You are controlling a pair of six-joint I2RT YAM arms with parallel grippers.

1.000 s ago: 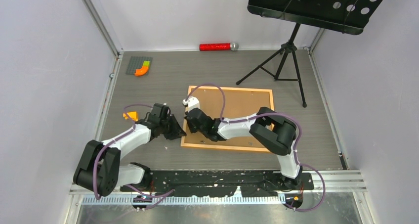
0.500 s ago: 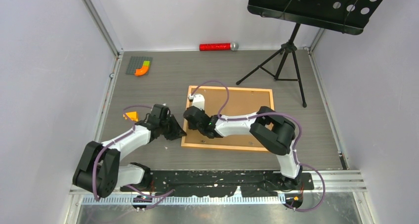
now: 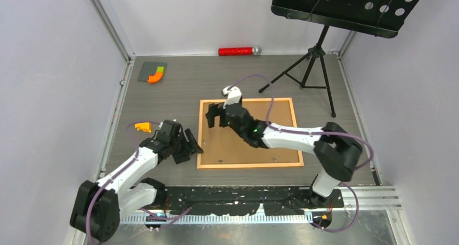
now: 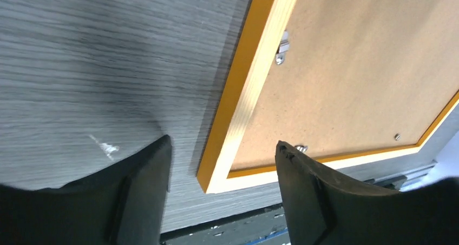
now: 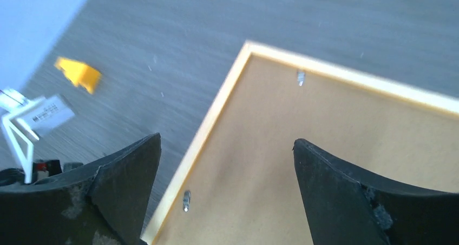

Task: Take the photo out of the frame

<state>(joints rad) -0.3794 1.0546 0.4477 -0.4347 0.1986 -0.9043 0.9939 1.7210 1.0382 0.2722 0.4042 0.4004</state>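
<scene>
Mid-table, I see the frame [image 3: 249,164] lying face down, brown backing board [image 3: 238,150] up with its clips [image 4: 281,45] in place. The photo is hidden, presumably underneath. Left gripper [image 3: 192,143] and right gripper [image 3: 216,115] both hang spread and empty, so removal has hardly begun.

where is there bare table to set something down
Bare table lies between the grey baseplate, the red tube and the far edge of the frame, also between baseplate and yellow block. Crowded: the frame's left side, with left arm and right arm.
</scene>
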